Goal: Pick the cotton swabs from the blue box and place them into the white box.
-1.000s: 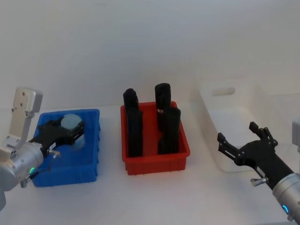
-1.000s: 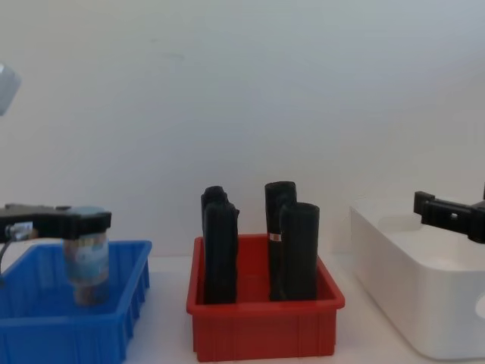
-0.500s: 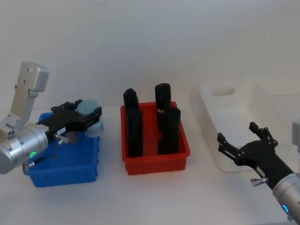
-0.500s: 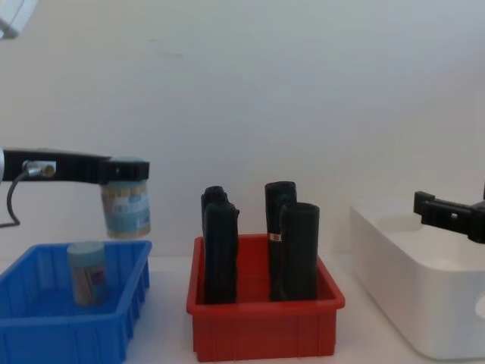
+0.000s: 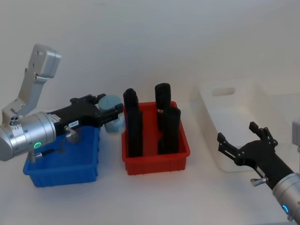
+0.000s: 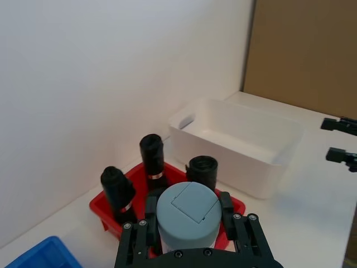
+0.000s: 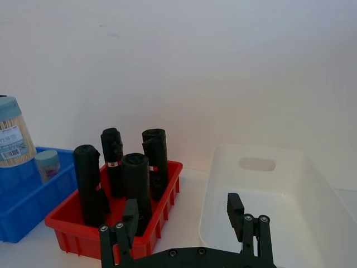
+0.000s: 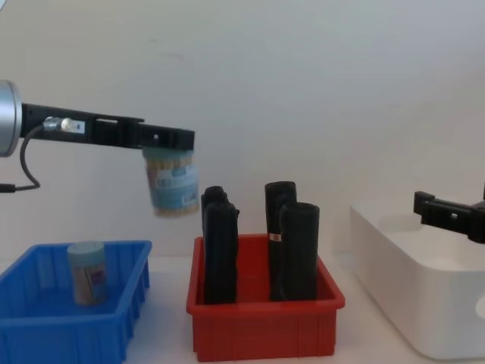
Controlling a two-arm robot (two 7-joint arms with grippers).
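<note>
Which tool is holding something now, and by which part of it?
The left tool holds one cotton swab jar by its lid end; the right tool is open, empty.

The head camera looks steeply down on the blue box [image 5: 61, 173], red bin [image 5: 157, 164] and white box [image 5: 234, 117] in a row. The chest camera sits low, seeing them side-on. The left wrist camera looks down over the red bin toward the white box; the right wrist camera faces back across all three
</note>
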